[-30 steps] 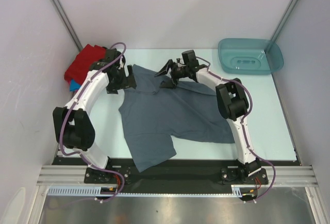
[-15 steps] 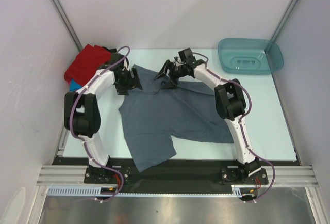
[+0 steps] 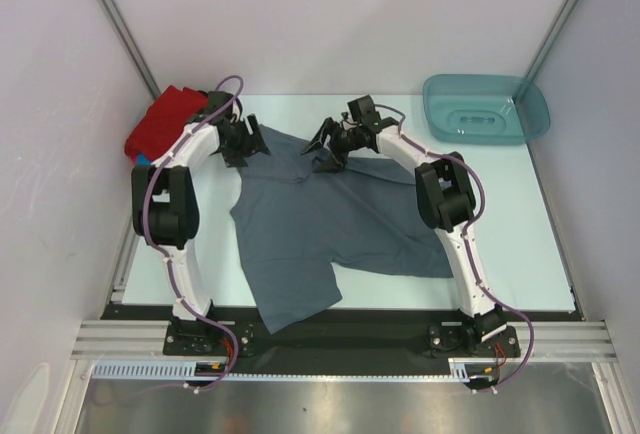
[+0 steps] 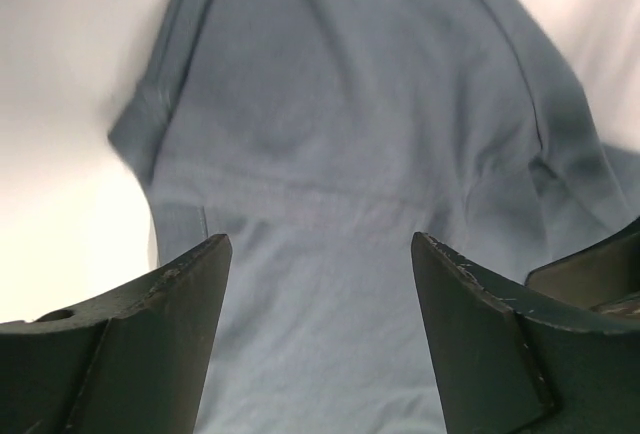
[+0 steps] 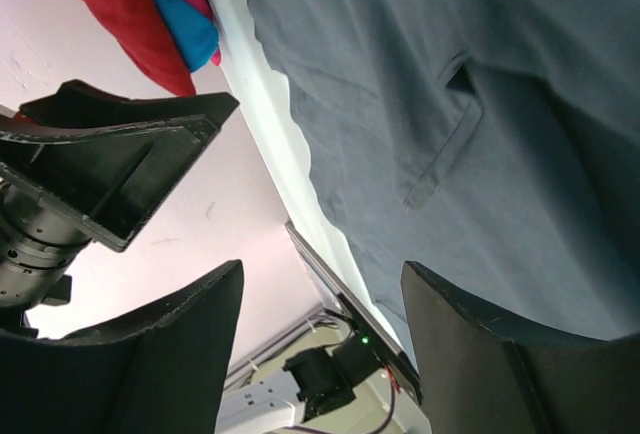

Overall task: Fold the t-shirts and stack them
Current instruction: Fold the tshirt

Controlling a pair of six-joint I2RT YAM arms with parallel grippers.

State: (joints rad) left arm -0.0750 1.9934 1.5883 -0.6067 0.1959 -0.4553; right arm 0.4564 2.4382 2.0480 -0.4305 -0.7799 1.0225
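A slate grey-blue t-shirt (image 3: pixel 320 224) lies spread on the table, rumpled, its far edge between the two grippers. My left gripper (image 3: pixel 255 146) is open over the shirt's far left corner; the left wrist view shows grey cloth (image 4: pixel 340 154) below and between its fingers. My right gripper (image 3: pixel 322 144) is open and empty just above the shirt's far middle; its wrist view shows the shirt (image 5: pixel 480 104). A pile of red (image 3: pixel 165 122), bright blue and pink shirts (image 5: pixel 150 4) lies at the far left corner.
A teal plastic tub (image 3: pixel 486 108) stands at the far right corner. Grey walls close in the left, back and right. A black strip and metal rail (image 3: pixel 340 339) run along the near edge by the arm bases.
My left arm has swung further back and right, bringing its gripper over the shirt's far left corner. The right gripper has barely moved. The shirt lies as before.
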